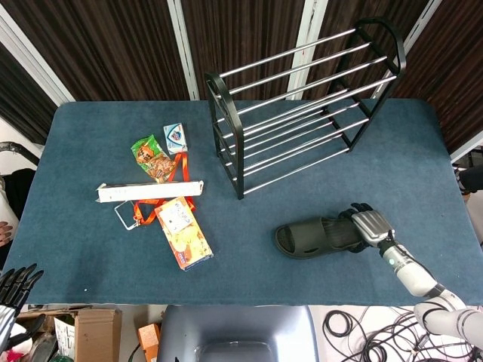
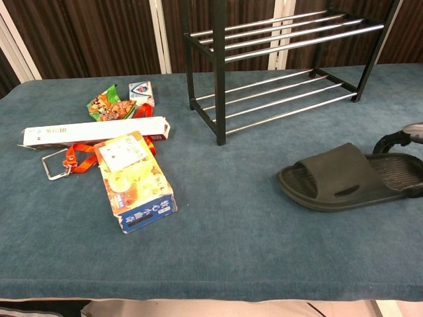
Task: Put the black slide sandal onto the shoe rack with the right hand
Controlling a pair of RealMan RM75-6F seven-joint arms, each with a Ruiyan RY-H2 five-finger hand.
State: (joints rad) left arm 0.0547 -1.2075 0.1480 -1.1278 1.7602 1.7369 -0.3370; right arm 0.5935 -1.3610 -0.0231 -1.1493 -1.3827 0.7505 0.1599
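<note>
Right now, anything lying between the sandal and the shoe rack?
No. In the head view only bare blue tabletop separates the sandal from the shoe rack; the chest view agrees.

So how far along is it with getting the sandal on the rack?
Nothing is finished: the black slide sandal lies flat on the table, apart from the shoe rack. In hand: the right hand is at its heel end, grip unconfirmed. Left: lifting it and placing it on a shelf.
</note>
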